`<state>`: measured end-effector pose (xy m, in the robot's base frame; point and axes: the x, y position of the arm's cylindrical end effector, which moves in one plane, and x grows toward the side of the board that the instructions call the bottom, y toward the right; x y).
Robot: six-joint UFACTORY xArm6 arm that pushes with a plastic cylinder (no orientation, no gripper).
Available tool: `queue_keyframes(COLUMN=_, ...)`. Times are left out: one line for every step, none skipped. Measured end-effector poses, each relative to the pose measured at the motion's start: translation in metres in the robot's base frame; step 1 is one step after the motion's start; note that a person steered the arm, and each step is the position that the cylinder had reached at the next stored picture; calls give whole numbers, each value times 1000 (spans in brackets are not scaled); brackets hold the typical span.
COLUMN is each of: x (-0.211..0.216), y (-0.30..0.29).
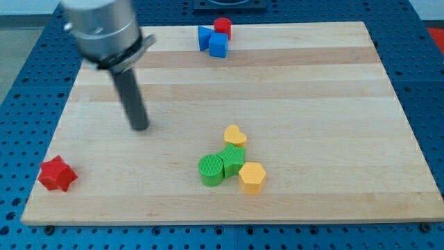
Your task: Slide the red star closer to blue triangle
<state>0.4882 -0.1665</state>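
Observation:
The red star (57,173) lies near the board's bottom left corner. The blue triangle (204,36) sits at the view's top, touching a blue cube (218,46) and a red cylinder (222,28). My tip (140,127) rests on the board left of centre, up and to the right of the red star and well apart from it. The tip touches no block.
A cluster sits below centre: a yellow heart (235,135), a green cylinder (210,170), a green block (233,161) and a yellow hexagon (252,177). The wooden board (333,104) lies on a blue pegboard table.

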Motion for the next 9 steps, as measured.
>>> queue_keyframes(x=39, y=26)
queue_keyframes(x=85, y=-1)
queue_keyframes(x=130, y=-30)
queue_keyframes(x=119, y=-57)
queue_keyframes(x=91, y=-83)
queue_keyframes(x=89, y=-124)
queue_keyframes(x=104, y=-138)
queue_keyframes(x=99, y=-138)
queue_keyframes(x=80, y=-138)
